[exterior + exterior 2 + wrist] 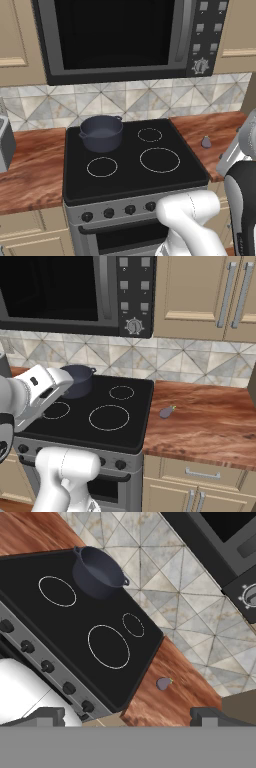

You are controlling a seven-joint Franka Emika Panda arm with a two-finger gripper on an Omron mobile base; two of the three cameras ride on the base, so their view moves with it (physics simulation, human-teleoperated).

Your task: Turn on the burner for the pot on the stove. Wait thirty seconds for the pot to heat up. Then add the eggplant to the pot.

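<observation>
Four white rings mark the stove (131, 165)'s glossy black glass; the round blue-grey pot (101, 133) covers its rear-left burner. Teardrop eggplant (166, 412) lies on the wood-grain tabletop (210, 426). End effector (127, 716) gapes, empty.

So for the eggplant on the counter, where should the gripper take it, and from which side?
From above, I'd judge: the eggplant lies flat on the wooden counter right of the stove, with nothing near it. Close the open gripper across its fat middle, not the tapered stem end, which would likely slip out.
</observation>
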